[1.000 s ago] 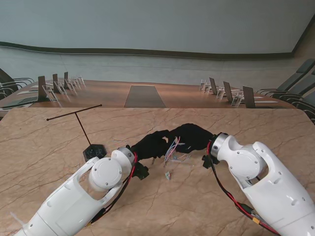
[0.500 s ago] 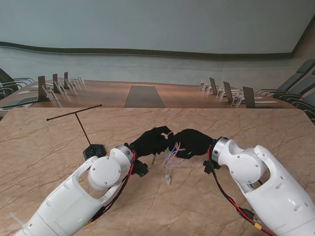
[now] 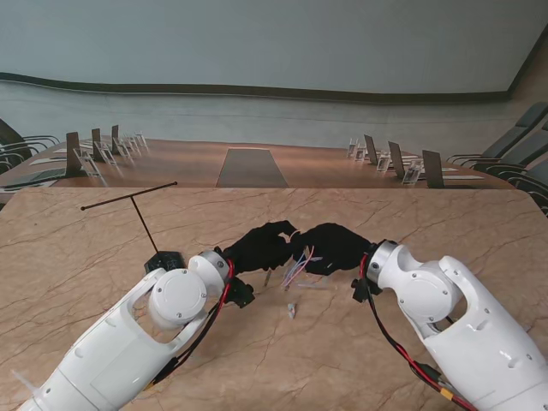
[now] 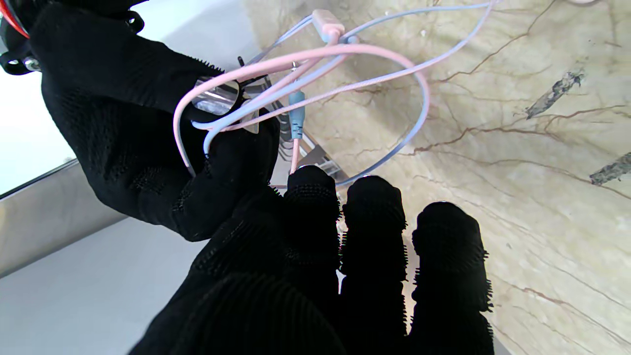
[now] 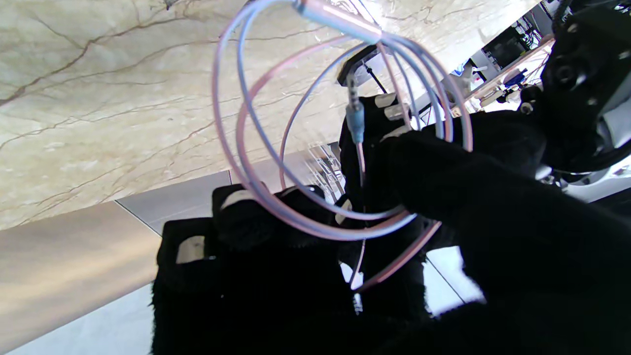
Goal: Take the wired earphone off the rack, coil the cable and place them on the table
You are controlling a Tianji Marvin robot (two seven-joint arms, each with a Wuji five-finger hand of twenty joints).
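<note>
Hands still close together, cable looped between.

I see the earphone cable, pink and pale blue, hanging in loose loops at frame centre. Loops overlap, untidy. A small pale earphone piece hangs from the cable just below. Black T-shaped rack stands upright, upper left, bare.

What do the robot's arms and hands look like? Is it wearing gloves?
Yes. Both arms are smooth, rounded white shells with red and black cables running along them. The left hand and right hand each have five fingers covered in black knit gloves.
</note>
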